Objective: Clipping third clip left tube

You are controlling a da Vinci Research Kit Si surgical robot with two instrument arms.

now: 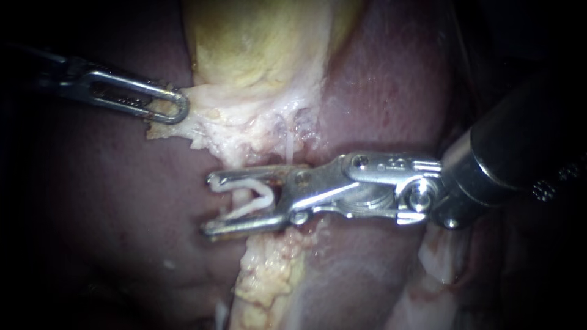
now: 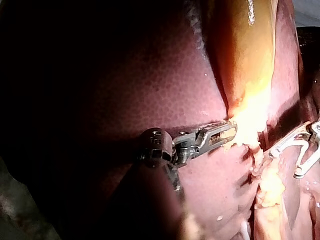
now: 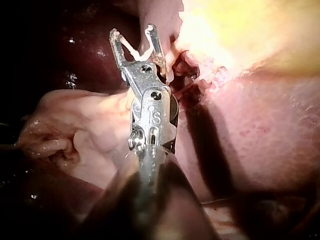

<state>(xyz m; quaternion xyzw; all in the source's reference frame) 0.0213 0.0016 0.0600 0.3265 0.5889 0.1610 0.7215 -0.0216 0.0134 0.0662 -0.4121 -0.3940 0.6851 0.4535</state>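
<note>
The yellow gallbladder [image 1: 257,49] narrows into pale ragged tissue [image 1: 244,128]. My left instrument [image 1: 177,107] comes in from the left, its jaws shut on that tissue's edge; it also shows in the left wrist view [image 2: 230,131]. My right instrument [image 1: 209,205] reaches in from the right, its jaws wide apart with a white clip [image 1: 260,195] held between them. A pale stalk [image 1: 241,197] shows behind the clip's open mouth; which tube it is I cannot tell. In the right wrist view the jaws [image 3: 134,34] hold the clip [image 3: 140,50] clear of the stalk.
Dark red liver [image 1: 379,85] lies on both sides of the stalk. A band of yellow fatty tissue [image 1: 269,275] runs down below my right instrument's jaws. Thin white strands [image 1: 288,142] hang just above them. Pale folded tissue [image 3: 75,125] lies beside the right shaft.
</note>
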